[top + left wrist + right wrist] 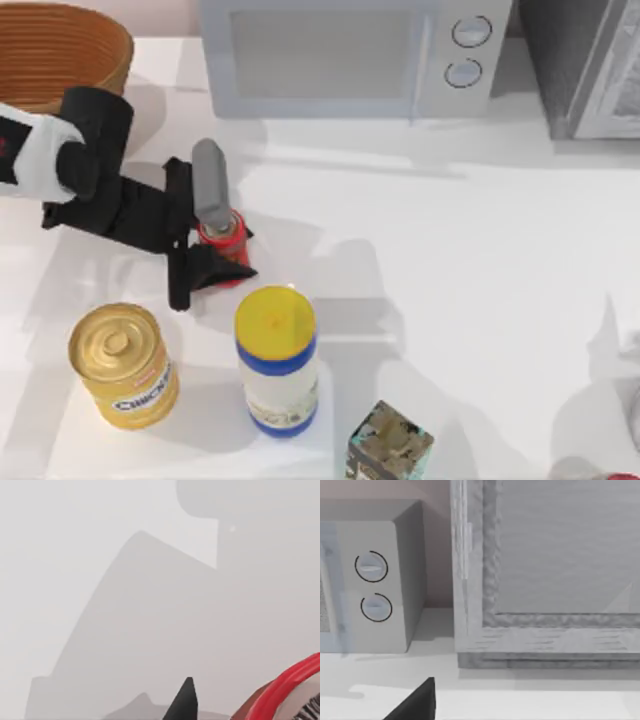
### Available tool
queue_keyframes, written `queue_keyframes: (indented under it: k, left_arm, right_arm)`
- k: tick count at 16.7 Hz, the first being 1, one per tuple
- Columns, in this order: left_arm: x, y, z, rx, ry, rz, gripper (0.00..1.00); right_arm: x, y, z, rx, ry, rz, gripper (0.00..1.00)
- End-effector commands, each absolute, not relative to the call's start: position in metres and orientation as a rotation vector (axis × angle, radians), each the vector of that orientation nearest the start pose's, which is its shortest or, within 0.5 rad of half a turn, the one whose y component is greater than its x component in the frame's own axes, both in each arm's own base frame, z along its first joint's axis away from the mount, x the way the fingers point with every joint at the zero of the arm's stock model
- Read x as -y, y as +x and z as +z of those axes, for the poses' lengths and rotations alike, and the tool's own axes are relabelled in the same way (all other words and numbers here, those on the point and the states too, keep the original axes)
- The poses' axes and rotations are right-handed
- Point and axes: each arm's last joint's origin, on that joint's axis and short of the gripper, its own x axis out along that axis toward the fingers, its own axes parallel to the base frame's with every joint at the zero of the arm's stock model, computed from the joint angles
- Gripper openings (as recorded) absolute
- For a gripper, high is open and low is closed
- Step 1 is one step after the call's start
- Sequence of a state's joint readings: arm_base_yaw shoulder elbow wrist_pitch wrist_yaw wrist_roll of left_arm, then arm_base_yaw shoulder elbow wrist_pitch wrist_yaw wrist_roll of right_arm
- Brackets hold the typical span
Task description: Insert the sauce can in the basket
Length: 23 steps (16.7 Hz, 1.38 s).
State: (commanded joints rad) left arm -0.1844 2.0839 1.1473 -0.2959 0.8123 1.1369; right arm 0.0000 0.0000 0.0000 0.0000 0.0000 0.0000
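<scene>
Left gripper (pixel 222 240) is reaching in over the tabletop's left half, its fingers straddling the sauce can (pixel 225 235) and appearing to be pinching it across the body. The can is sitting well inside the left edge, between the basket (pixel 60 55) at the far-left corner and the yellow-capped bottle (pixel 276 360) toward the near edge. In the left wrist view the can's red rim (pixel 287 685) is showing next to one dark fingertip (pixel 184 702).

Handling, as a judgement: small rigid metal can, likely light, smooth-walled and so somewhat slippery; not fragile. The best hold is across the cylinder's middle, below the silver top, keeping it upright.

Writing: the gold can (pixel 123 364) near the near-left corner is carrying a dark band with white letters, seemingly "CHICKEN", not fully legible. The sauce can's label is unreadable; so is the bottle's.

Right arm is idling off the right side, facing the grey-framed cabinet.
</scene>
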Motion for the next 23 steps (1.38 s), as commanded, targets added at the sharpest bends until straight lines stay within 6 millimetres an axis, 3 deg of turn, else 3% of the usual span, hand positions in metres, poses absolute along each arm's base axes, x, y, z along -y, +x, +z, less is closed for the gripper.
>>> queue_keyframes:
  k: [2,11,14,16,19,23]
  left_arm:
    - [0.089,0.368,0.083,-0.568,0.521,-1.379,0.00]
    - [0.089,0.369,0.085,-0.566,0.523,-1.377,0.00]
    - [0.095,0.380,0.103,-0.600,0.543,-1.314,0.00]
    - [0.096,0.394,0.131,-0.627,0.563,-1.204,0.00]
    - [0.085,0.418,0.200,-0.620,0.572,-0.937,0.00]
    - [0.042,0.429,0.296,-0.592,0.442,-0.496,0.00]
  right_arm:
    - [0.001,0.106,0.160,0.000,0.000,0.000,1.00]
    - [0.001,0.106,0.160,0.000,0.000,0.000,1.00]
    - [0.001,0.106,0.160,0.000,0.000,0.000,1.00]
    - [0.001,0.106,0.160,0.000,0.000,0.000,1.00]
    - [0.001,0.106,0.160,0.000,0.000,0.000,1.00]
    - [0.001,0.106,0.160,0.000,0.000,0.000,1.00]
